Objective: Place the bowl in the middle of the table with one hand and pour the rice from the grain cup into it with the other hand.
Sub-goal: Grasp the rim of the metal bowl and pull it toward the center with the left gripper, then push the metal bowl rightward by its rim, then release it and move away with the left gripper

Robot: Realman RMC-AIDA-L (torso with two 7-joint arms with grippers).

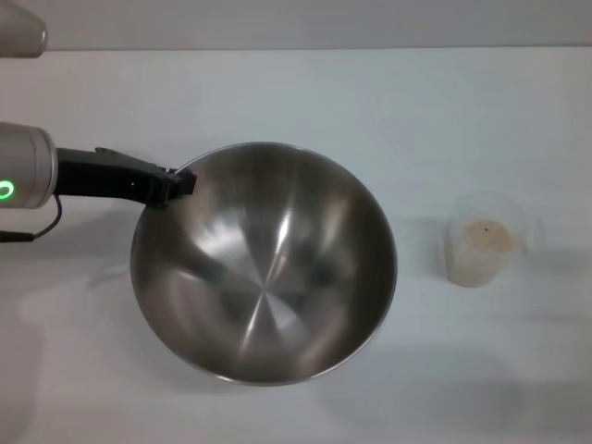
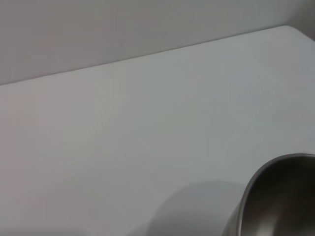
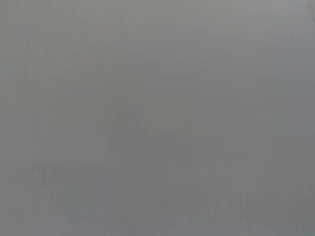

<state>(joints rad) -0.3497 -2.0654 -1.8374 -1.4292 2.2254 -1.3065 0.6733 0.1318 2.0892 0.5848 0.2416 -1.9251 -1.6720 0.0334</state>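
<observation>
Counter (image 1: 277, 92): white. Stainless-steel bowl (image 1: 264, 264) near its middle, tilted, empty. Left gripper (image 1: 176, 185) at the bowl's left-far rim, fingers clamped on the rim. Grain cup (image 1: 481, 242) upright toward the right edge, well apart from the bowl, rice (image 1: 487, 236) inside.

Left gripper (image 1: 176, 185) on bowl (image 1: 264, 264) rim
</observation>
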